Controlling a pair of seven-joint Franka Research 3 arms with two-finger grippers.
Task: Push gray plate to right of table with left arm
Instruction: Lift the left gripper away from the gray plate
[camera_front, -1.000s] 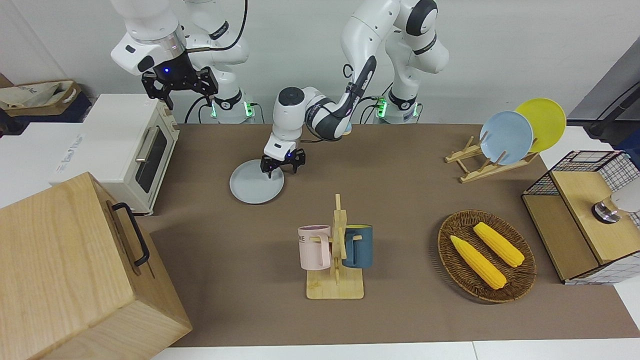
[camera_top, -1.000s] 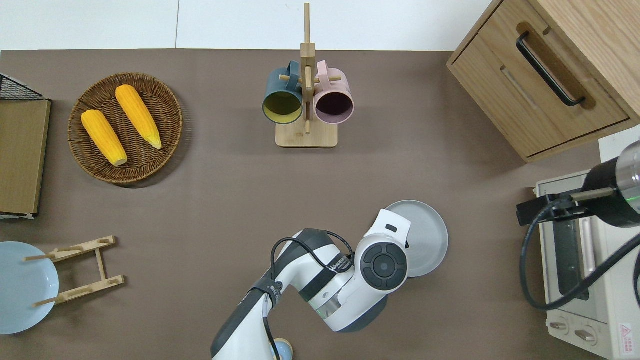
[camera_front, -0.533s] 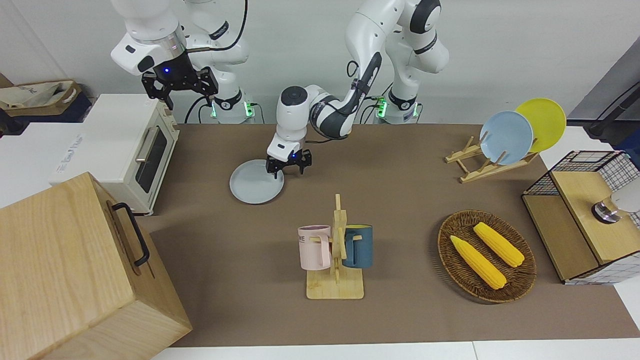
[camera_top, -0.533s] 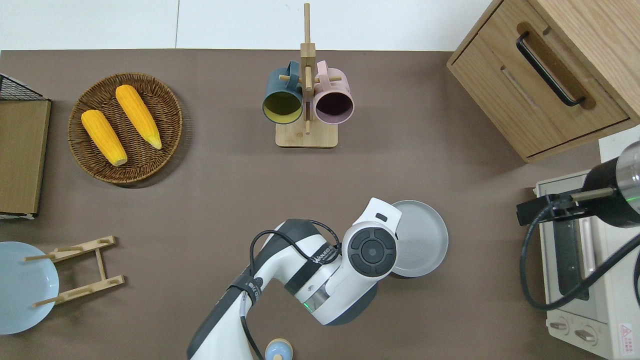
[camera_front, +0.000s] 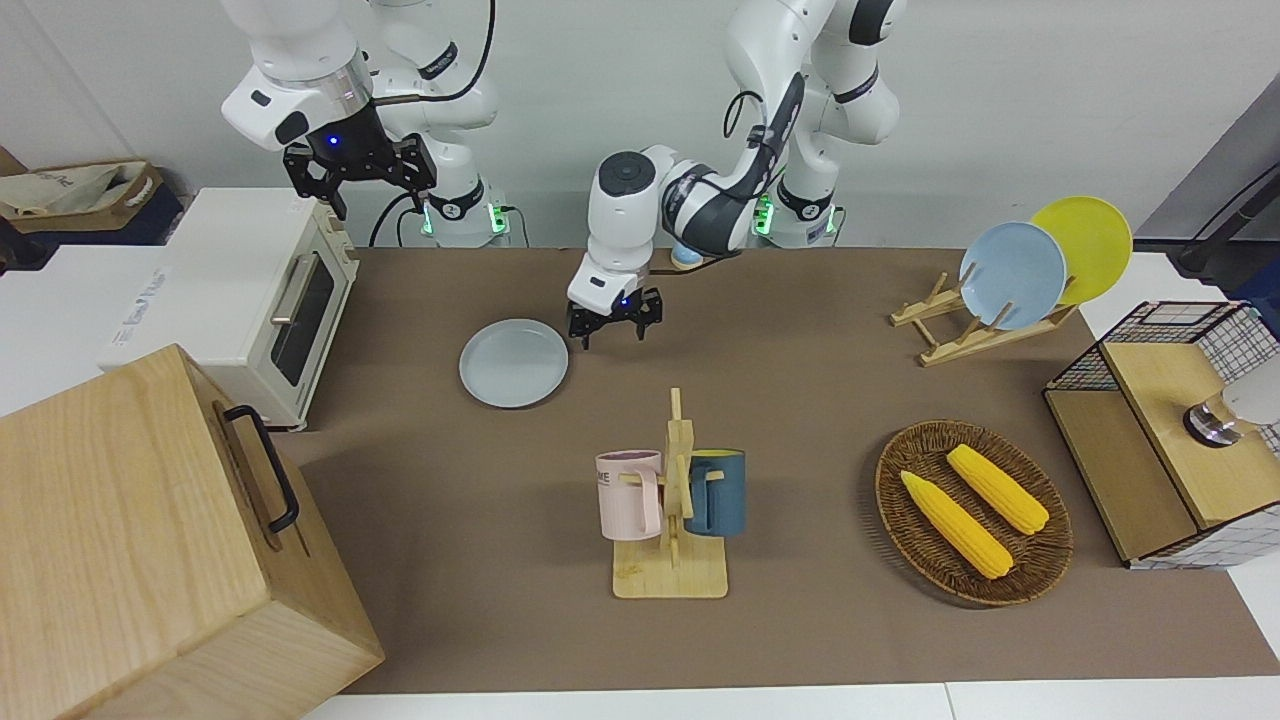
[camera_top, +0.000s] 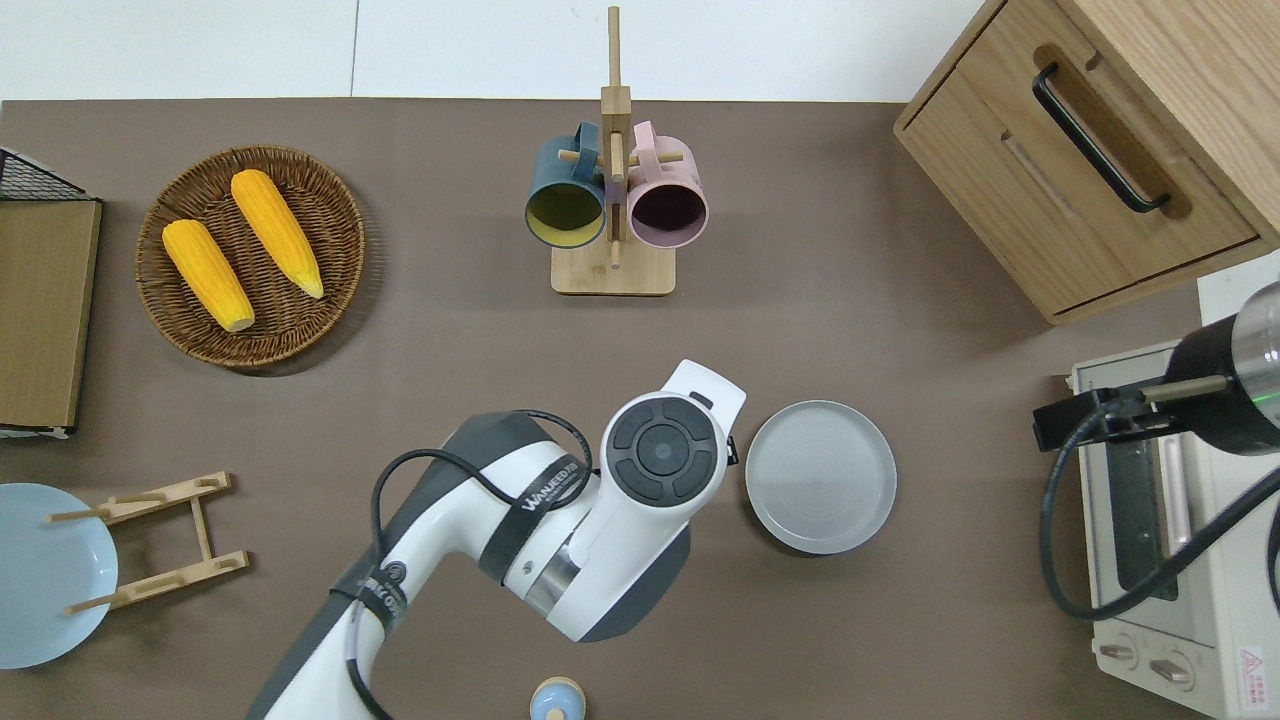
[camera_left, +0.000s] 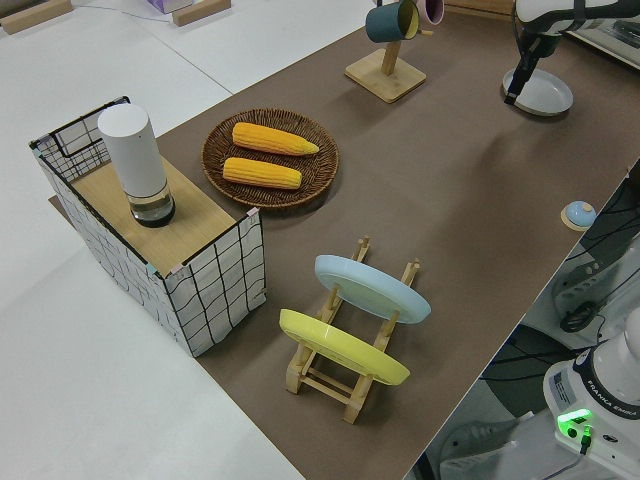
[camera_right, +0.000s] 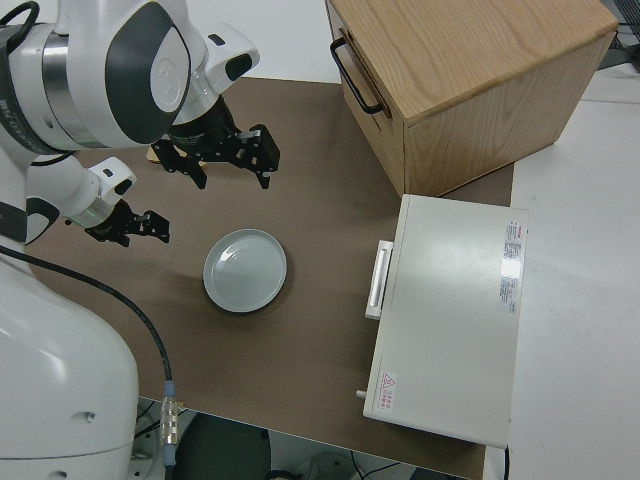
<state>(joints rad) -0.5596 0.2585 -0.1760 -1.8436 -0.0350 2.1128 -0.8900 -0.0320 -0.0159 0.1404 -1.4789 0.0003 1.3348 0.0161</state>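
Plainly, in the front view the gray plate (camera_front: 514, 362) lies flat on the table (camera_front: 800, 400), toward the right arm's end and near the white toaster oven (camera_front: 245, 300), while the left gripper (camera_front: 611, 327) hangs just beside the plate's rim with its fingers apart and nothing between them; the right arm is parked. Whether the fingertips are clear of the tabletop is hard to judge from this angle. From overhead, the left arm's wrist hides the claw entirely, yet this view shows a narrow strip of bare table between the wrist and the plate, and how much open surface lies between the plate and the oven. The left side view shows the fingers (camera_left: 513, 88) pointing down at the plate's edge, apparently not touching it. The right side view gives the clearest look at the spread, empty claw, apart from the plate. The plate seems already placed; the likely risk is a finger clipping the low rim if the arm swings across it, tipping or dragging the plate.
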